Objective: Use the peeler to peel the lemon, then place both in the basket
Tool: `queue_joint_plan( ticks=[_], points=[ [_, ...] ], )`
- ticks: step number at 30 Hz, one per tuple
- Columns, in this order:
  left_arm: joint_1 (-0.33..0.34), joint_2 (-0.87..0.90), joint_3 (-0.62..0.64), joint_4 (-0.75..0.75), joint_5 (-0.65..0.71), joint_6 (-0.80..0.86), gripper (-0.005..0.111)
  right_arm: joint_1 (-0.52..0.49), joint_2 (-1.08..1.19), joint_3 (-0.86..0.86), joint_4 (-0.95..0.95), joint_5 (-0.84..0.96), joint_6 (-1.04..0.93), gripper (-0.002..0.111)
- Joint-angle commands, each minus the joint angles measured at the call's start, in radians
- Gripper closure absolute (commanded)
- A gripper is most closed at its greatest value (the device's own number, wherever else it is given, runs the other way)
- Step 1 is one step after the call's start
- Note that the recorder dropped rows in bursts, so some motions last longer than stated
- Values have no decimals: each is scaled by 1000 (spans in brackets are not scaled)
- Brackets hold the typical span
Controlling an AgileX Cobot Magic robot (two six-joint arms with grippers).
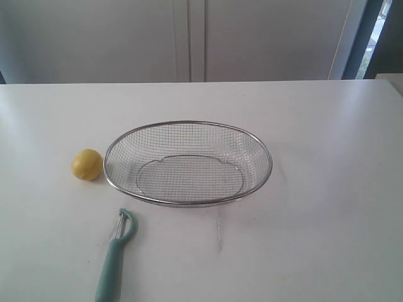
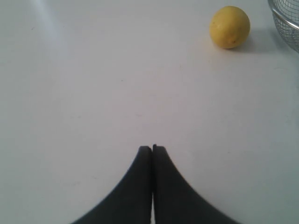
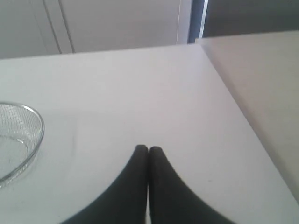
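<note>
A small yellow lemon (image 1: 87, 165) lies on the white table just left of the silver wire basket (image 1: 187, 124). The teal-handled peeler (image 1: 114, 262) lies in front of the lemon, blade end toward the basket, handle running off the front edge of the exterior view. The lemon (image 2: 229, 26) and a bit of the basket rim (image 2: 283, 18) also show in the left wrist view. My left gripper (image 2: 152, 148) is shut and empty, well short of the lemon. Over bare table, with the basket rim (image 3: 37, 137) off to one side, my right gripper (image 3: 148, 149) is shut and empty. Neither arm shows in the exterior view.
The white table (image 1: 327, 220) ends at a far edge in front of pale cabinet doors (image 1: 189, 38). In the right wrist view a table edge (image 3: 233, 100) runs close by, with a second pale surface (image 3: 266, 79) beyond it.
</note>
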Motion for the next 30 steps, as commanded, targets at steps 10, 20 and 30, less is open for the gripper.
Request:
queue_joint_plan(
  ticks=[10, 20, 30],
  points=[
    [4, -4, 7, -4, 4, -5, 107, 4, 256, -22, 90, 112, 1, 108],
    [4, -4, 7, -4, 4, -5, 107, 4, 405, -92, 92, 114, 1, 108],
    [4, -4, 7, -4, 4, -5, 107, 4, 551, -151, 137, 184, -23, 108]
  ],
)
